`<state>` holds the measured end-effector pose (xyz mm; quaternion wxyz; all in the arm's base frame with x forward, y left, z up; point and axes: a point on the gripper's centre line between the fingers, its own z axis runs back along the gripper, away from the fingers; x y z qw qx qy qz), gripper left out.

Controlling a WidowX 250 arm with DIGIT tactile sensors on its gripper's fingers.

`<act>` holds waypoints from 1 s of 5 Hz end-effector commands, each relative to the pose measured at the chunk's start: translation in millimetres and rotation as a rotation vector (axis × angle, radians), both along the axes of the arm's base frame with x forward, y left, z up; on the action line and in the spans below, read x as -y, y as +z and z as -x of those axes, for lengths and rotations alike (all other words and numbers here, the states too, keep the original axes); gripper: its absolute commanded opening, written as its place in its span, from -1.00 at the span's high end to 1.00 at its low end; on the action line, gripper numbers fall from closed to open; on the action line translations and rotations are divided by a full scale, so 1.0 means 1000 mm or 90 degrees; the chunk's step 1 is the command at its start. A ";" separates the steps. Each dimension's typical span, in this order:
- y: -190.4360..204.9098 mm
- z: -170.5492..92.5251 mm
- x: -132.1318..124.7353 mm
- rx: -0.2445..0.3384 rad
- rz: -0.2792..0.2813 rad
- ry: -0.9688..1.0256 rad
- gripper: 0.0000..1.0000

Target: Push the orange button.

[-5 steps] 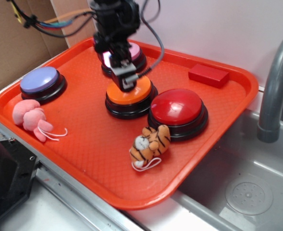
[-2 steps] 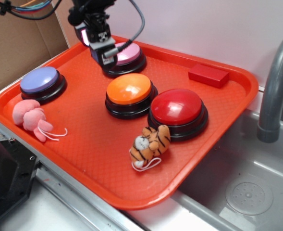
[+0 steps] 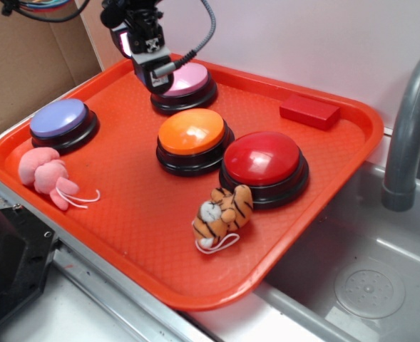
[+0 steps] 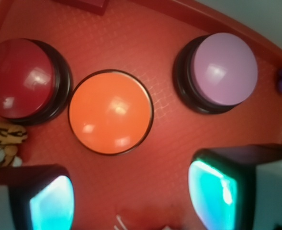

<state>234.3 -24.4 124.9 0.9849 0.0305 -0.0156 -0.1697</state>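
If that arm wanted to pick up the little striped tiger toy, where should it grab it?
Probably across the tiger toy's plump middle, coming straight down from above. It lies on its side on the tray, soft and rounded, with bare tray on its near side; the red button crowds its far side, so the fingers should close crosswise.

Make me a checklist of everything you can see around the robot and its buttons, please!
Surface: orange tray with a textured floor, set beside a sink.
Job's things: orange button mid-tray, uncovered; the red button sits right beside it.
Clutter: red button, pink button, purple button, tiger plush, pink plush, red block.
Grippers: gripper raised near the tray's far edge beside the pink button, away from the orange button; fingers stand apart in the wrist view, holding nothing.
Cables: grey cable looping off the arm; coloured wires top left.
Surroundings: grey faucet, metal sink basin, cardboard behind.
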 end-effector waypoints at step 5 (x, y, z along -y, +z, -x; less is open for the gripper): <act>0.048 0.007 0.009 0.050 -0.011 -0.043 -1.00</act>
